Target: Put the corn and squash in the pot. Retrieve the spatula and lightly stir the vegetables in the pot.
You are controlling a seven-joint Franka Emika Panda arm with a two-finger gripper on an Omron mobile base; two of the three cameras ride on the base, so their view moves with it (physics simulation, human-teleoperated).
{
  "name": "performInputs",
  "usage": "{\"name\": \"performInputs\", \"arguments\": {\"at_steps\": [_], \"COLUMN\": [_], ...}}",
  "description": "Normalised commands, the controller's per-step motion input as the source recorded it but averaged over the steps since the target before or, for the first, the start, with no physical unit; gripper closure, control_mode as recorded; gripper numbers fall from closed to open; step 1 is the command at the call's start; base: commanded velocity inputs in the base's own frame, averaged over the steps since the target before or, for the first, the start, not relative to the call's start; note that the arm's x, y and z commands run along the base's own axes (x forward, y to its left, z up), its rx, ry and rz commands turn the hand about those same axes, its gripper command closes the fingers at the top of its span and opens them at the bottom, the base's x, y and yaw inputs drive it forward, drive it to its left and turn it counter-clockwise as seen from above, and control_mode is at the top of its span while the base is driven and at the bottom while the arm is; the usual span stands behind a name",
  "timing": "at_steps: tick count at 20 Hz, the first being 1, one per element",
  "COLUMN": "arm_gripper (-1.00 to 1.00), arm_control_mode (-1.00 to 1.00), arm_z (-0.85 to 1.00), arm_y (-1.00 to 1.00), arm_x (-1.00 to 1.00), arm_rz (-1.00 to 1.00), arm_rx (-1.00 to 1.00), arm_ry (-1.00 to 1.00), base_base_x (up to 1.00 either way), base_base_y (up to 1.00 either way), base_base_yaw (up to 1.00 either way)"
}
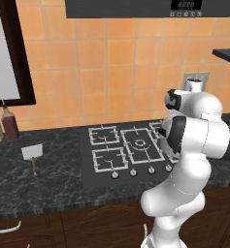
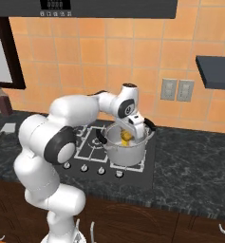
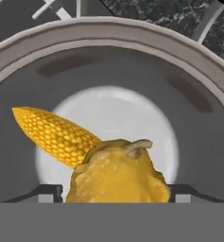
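The claw (image 2: 129, 134) hangs over the pot (image 2: 126, 152) on the stove (image 1: 126, 150), jaws spread wide with the squash (image 3: 118, 172) between them. The corn (image 3: 52, 134) lies inside the pot. The spatula (image 1: 32, 154) rests well apart on the counter (image 1: 39, 184).

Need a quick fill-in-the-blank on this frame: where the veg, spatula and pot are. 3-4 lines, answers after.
1. The corn lies inside the ____.
2. The squash sits between the gripper fingers, above the pot's ____.
3. The spatula lies on the dark counter to the ____ of the stove, seen from the left base view.
4. The pot stands on the ____.

Answers: pot; bottom; left; stove
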Motion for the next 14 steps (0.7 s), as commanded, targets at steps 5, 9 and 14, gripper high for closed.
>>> {"name": "performInputs", "arguments": {"at_steps": [5, 9, 14], "arm_gripper": [-1.0, -1.0, -1.0], "arm_control_mode": [-1.0, -1.0, -1.0], "arm_z": [0.74, 0.79, 1.0], "arm_y": [0.37, 0.3, 0.67], "arm_x": [0.0, -0.41, -0.97], "arm_rz": [0.11, 0.12, 0.22], "arm_rx": [-0.04, -0.06, -0.03], "arm_ry": [-0.02, -0.04, -0.05], "base_base_x": [0.0, 0.0, 0.0], "base_base_y": [0.0, 0.0, 0.0], "base_base_yaw": [0.0, 0.0, 0.0]}}
